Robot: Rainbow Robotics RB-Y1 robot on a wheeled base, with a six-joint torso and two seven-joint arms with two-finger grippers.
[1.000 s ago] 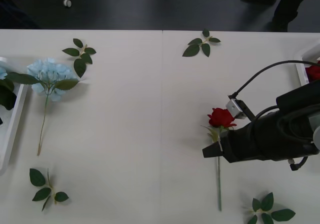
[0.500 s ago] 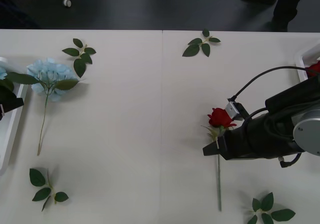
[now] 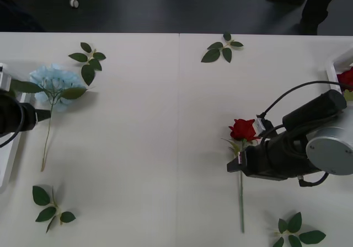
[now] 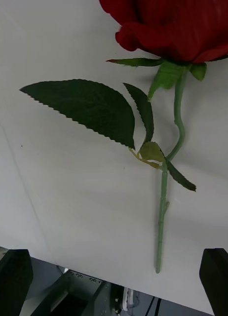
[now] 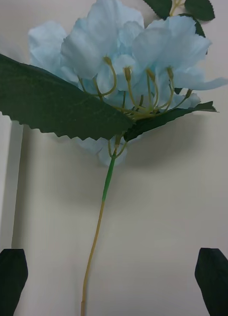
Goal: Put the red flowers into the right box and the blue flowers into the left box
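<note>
White counter (image 3: 165, 148): wide bare middle. Right tool (image 3: 238, 163), fingers apart, over the stem of 1 red rose (image 3: 243, 129) lying right of centre. Left tool (image 3: 47, 114), fingers apart, beside the stem of 1 blue hydrangea (image 3: 52, 84) near the left box (image 3: 8, 153). Right box (image 3: 333, 76) holds another rose.

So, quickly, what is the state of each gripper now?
Left gripper: open, holding nothing, over the blue flower's stem.
Right gripper: open, holding nothing, over the rose's stem.
</note>
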